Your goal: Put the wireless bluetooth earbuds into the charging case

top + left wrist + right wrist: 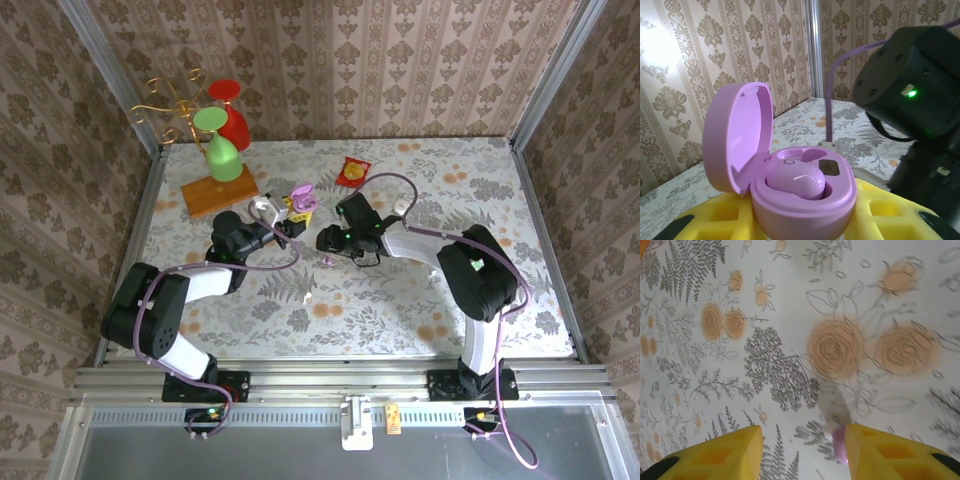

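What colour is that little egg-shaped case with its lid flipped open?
The case is lilac-pink, lid and base; clearest in the left wrist view.

Bare table [400, 310] near; vases [222, 150] far left.

No readable text, just marks too small or blurred.
Lilac charging case [805, 205], left wrist view: a small dark screen [829, 168] with nothing legible and a faint ring mark [788, 162] to its left. Red-and-yellow packet [352, 171], far centre of the table: print unreadable. Yellow tag [394, 418] on the near rail [280, 415]: unreadable.
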